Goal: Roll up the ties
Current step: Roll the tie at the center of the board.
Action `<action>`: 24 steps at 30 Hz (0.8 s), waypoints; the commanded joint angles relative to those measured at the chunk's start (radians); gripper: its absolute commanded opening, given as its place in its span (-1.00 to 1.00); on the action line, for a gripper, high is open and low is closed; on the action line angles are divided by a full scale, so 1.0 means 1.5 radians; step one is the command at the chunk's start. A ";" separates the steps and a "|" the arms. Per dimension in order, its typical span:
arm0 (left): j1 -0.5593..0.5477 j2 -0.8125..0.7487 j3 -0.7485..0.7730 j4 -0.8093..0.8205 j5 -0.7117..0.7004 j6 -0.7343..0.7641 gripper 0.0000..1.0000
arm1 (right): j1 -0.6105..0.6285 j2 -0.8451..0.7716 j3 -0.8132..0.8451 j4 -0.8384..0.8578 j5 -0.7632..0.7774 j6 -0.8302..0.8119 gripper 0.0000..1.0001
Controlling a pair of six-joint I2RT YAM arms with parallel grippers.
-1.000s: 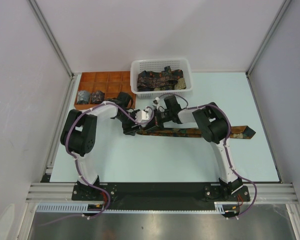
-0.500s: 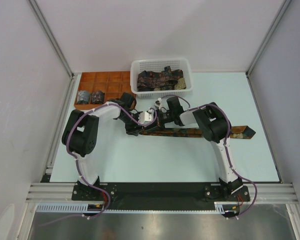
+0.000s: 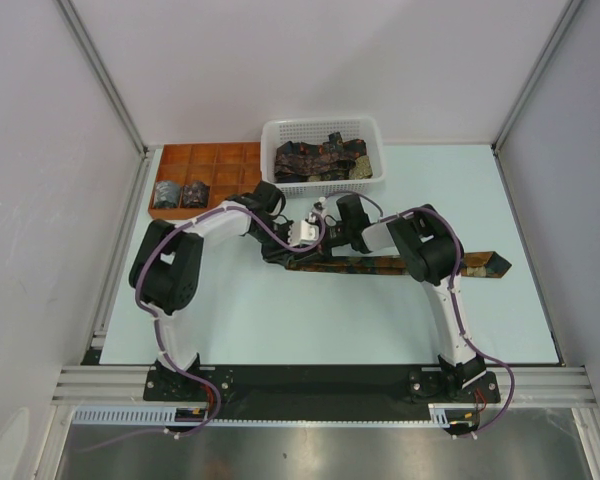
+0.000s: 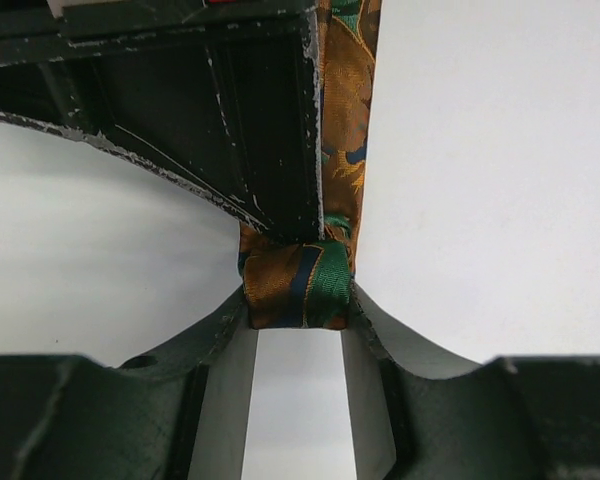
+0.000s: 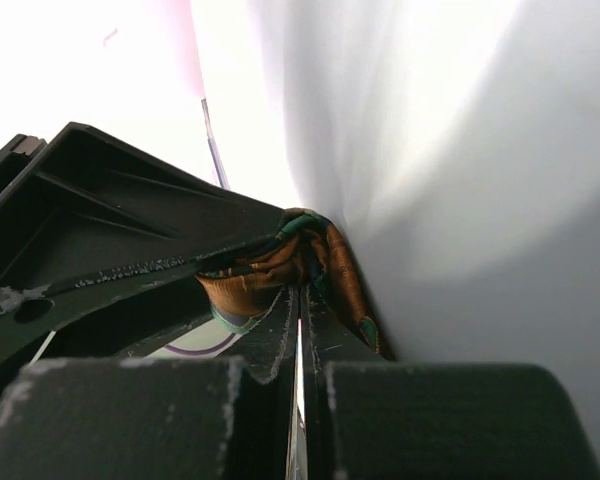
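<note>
One tie (image 3: 400,264) lies flat across the table, its wide pointed end at the right. Its narrow left end is wound into a small orange and green roll (image 4: 298,285). My left gripper (image 3: 280,258) is shut on that roll, one finger (image 4: 220,335) against each side. My right gripper (image 3: 308,246) lies along the tie with its jaws pressed together. Fabric of the roll (image 5: 280,265) is caught and wrapped at its tips. Its dark finger (image 4: 230,110) shows beside the tie in the left wrist view.
A white mesh basket (image 3: 280,128) at the back holds several more ties (image 3: 320,160). An orange-brown compartment tray (image 3: 215,155) at the back left holds two rolled ties (image 3: 180,192). Walls enclose the table on three sides.
My left gripper has moved to the right along the tie. The rolled left end has shifted right with it, so less tie lies flat.
</note>
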 commanded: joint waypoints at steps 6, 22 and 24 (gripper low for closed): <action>-0.040 0.033 0.027 0.006 0.046 -0.029 -0.08 | -0.004 -0.033 -0.037 0.039 0.035 0.001 -1.00; -0.048 0.033 -0.004 0.007 -0.042 0.000 -0.39 | -0.010 -0.065 -0.024 0.025 0.029 -0.001 -0.53; -0.049 0.031 -0.017 0.005 -0.069 0.013 -0.42 | -0.016 -0.089 -0.019 -0.025 0.024 -0.028 -0.45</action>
